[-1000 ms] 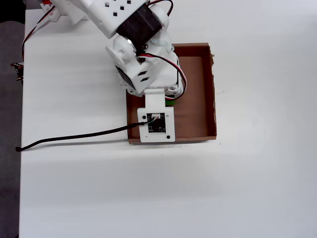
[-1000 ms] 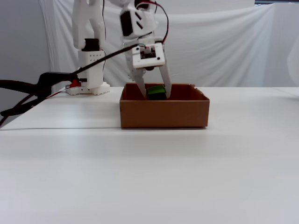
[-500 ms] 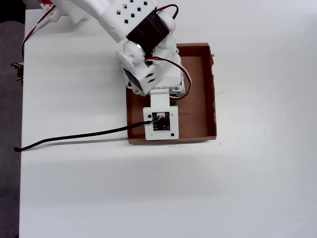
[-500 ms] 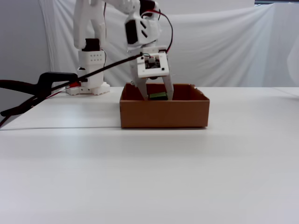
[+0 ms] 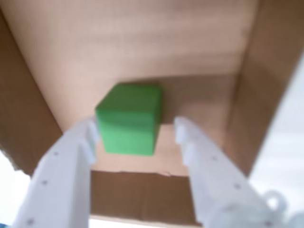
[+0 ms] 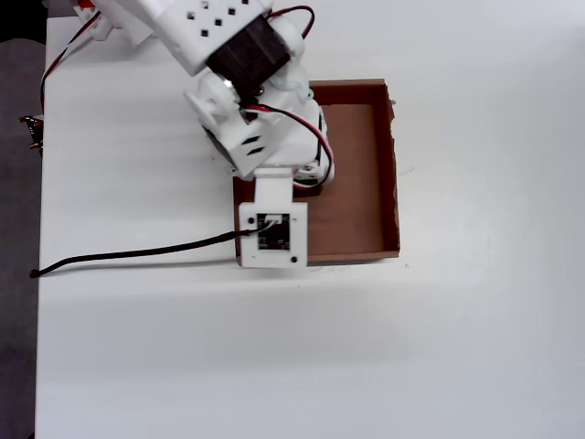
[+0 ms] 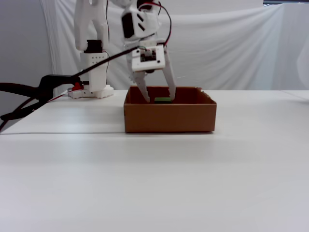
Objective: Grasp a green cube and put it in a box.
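The green cube [image 5: 129,118] rests on the floor of the brown cardboard box [image 5: 247,95], near the middle. My gripper [image 5: 135,127] is open, its white fingers [image 5: 66,166] on either side of the cube; the right one stands clearly apart from it. In the fixed view the gripper [image 7: 159,99] hangs spread over the box [image 7: 169,116], and only the top of the cube [image 7: 162,100] shows above the front wall. In the overhead view the arm [image 6: 260,137] covers the cube and the left part of the box [image 6: 395,174].
A black cable [image 6: 137,253] runs from the wrist leftwards across the white table. A black clamp [image 7: 29,96] sits at the left and the arm's base [image 7: 94,72] behind it. The table's left edge [image 6: 41,274] shows in the overhead view.
The gripper has opened; the cube has dropped from between the fingers to the box floor. In the overhead view the arm has shifted left.
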Available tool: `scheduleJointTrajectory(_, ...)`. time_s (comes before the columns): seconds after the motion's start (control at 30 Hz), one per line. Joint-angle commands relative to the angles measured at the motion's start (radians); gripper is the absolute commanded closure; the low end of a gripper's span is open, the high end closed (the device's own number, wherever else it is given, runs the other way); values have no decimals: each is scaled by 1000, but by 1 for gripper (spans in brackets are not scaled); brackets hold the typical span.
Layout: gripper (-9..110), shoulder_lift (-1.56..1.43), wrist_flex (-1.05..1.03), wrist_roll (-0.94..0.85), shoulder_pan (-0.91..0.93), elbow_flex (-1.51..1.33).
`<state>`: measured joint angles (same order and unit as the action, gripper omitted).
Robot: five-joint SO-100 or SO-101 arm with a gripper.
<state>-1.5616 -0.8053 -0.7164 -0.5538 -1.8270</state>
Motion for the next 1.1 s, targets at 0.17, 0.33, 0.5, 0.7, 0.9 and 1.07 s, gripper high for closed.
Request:
scheduleJointTrajectory(0.17, 80, -380, -169, 3, 354, -138)
scheduleJointTrajectory(0.33, 80, -603, -288, 0, 554, -293)
scheduleJointTrajectory(0.5, 80, -874, -362, 9, 630, -497)
scheduleJointTrajectory(0.7, 80, -1233, -385, 9, 692, -781)
scheduleJointTrajectory(0.9, 80, -1494, -416, 9, 713, -1005)
scheduleJointTrajectory(1.07, 80, -1623, -425, 9, 735, -1101)
